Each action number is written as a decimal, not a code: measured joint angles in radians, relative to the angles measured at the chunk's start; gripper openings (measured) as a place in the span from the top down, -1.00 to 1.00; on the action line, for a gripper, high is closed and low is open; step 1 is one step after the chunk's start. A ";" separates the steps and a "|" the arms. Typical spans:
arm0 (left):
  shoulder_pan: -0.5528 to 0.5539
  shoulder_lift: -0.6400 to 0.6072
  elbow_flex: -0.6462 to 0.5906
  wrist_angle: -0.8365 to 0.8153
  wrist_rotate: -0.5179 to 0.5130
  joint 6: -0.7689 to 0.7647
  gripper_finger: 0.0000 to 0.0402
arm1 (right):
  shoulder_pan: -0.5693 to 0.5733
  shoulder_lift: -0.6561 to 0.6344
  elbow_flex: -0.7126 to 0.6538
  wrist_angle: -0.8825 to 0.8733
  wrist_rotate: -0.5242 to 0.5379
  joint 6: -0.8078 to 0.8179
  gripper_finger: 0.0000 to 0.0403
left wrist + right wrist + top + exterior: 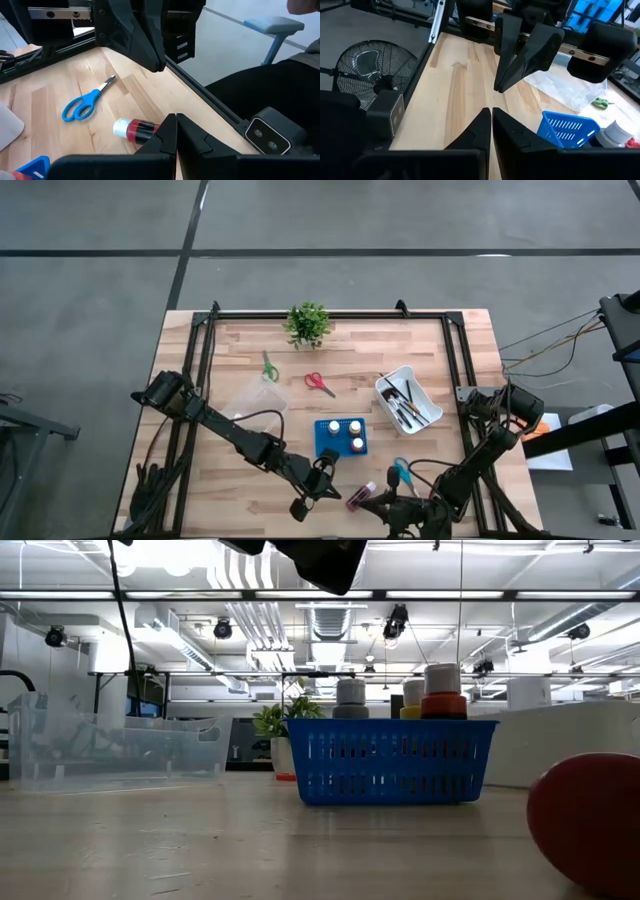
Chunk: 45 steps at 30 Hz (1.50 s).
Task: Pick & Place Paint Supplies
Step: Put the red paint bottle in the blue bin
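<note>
There are three scissors: green (pixel 268 367), red (pixel 319 383) and blue (pixel 402 473). One blue basket (pixel 341 437) holds three paint bottles. One red bottle (pixel 360 496) lies on the table (pixel 240 340). One white tray (pixel 408 400) holds brushes. One plant (pixel 308 324). One clear box (pixel 253 402).

Left gripper (pixel 176 134) fingers pressed together over red paint bottle (pixel 136 130) lying flat; blue-handled scissors (pixel 84 103) nearby

Wooden counter (pixel 250 490) has a little green potted plant (pixel 308 323) sitting at the far edge. A clear plastic bin (pixel 254 398) is left of center, with a blue basket (pixel 341 437) and a white tray (pixel 408 400) further right — a fan (pixel 372 75) stands on the floor.
</note>
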 joint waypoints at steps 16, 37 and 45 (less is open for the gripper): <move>-0.004 0.000 0.000 -0.040 0.000 -0.036 0.80 | 0.025 -0.039 -0.005 -0.411 -0.178 0.360 0.11; -0.004 -0.002 0.000 -0.038 0.000 -0.030 0.58 | -0.108 -0.034 -0.148 -0.350 -0.401 0.211 -0.29; -0.004 -0.002 -0.001 -0.038 0.001 -0.030 0.58 | -0.108 -0.034 -0.161 -0.296 -0.381 0.160 -0.29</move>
